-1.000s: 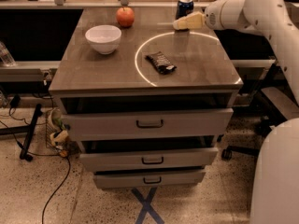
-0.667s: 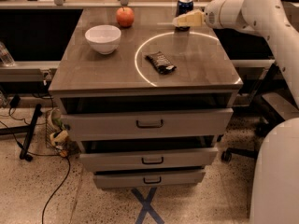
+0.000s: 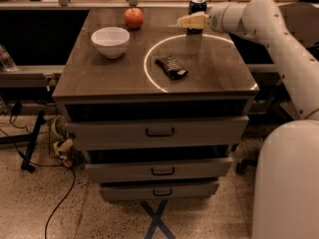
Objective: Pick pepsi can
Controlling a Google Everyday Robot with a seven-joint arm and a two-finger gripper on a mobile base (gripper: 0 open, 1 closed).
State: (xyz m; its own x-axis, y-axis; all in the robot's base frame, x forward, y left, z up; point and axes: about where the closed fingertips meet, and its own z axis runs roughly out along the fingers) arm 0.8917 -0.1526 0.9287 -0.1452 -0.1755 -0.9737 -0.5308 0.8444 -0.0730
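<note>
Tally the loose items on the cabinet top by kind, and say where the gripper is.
Soda cans: 1, the pepsi can
Fruit: 1, an apple
Bowls: 1, a white bowl
Snack bars: 1, a black snack bar wrapper
Total: 4
The gripper is at the back edge, in front of the pepsi can.

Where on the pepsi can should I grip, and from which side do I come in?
Take the pepsi can by its round side wall near mid-height, coming in level from the near side, where the gripper sits high in front of it. The can stands upright at the cabinet top's far edge, and the apple stands well apart.
</note>
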